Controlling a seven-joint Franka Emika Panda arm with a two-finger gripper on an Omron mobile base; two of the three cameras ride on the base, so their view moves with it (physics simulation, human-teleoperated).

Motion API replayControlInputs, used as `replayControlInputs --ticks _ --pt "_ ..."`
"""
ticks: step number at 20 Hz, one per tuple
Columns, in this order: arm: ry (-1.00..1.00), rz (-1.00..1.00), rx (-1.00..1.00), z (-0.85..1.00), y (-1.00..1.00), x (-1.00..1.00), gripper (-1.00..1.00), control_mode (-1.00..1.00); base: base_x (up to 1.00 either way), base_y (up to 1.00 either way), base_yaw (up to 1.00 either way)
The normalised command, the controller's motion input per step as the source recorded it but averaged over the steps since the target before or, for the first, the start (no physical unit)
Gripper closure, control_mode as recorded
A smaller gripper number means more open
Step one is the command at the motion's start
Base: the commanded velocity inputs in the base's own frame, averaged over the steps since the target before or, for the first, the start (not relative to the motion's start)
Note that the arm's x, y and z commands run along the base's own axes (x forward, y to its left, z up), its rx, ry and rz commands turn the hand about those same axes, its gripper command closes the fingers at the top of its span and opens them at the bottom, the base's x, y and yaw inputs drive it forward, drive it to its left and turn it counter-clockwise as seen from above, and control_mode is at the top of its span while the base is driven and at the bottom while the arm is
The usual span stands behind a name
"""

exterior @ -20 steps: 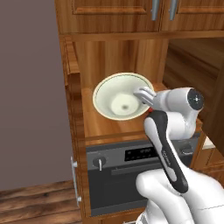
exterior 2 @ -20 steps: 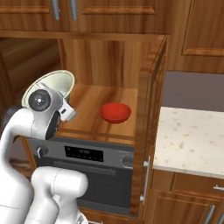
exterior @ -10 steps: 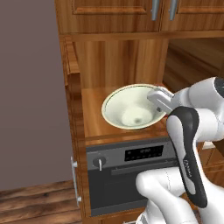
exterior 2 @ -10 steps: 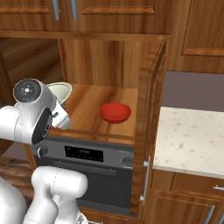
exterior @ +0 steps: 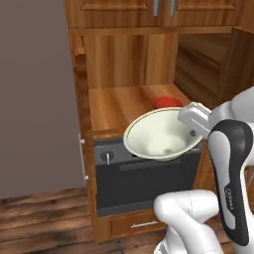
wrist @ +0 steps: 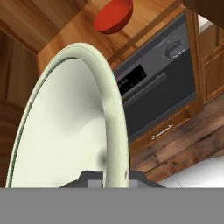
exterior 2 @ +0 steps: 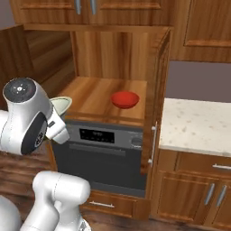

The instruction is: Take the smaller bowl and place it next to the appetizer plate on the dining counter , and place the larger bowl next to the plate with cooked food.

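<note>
Clamping the larger bowl (exterior: 158, 137) by its rim, the tool (exterior: 194, 130) is closed.

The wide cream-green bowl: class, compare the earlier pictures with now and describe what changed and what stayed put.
The wide, pale cream-green bowl, clamped at its rim by the shut gripper, has been drawn out of the wooden cabinet nook towards the robot and now hangs in front of the black oven. The small bright red bowl stayed on the nook's shelf.
</note>
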Motion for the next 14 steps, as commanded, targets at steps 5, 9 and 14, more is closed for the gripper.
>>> replayControlInputs --ticks 5,9,14 --pt "0.00 0.00 0.00 0.00 0.00 0.00 1.00 1.00 -1.00 0.00 0.00" --pt "0.00 0.00 0.00 0.00 0.00 0.00 1.00 1.00 -0.96 0.00 -0.03" --pt "0.00 0.00 0.00 0.00 0.00 0.00 1.00 1.00 -0.93 0.00 -0.20"
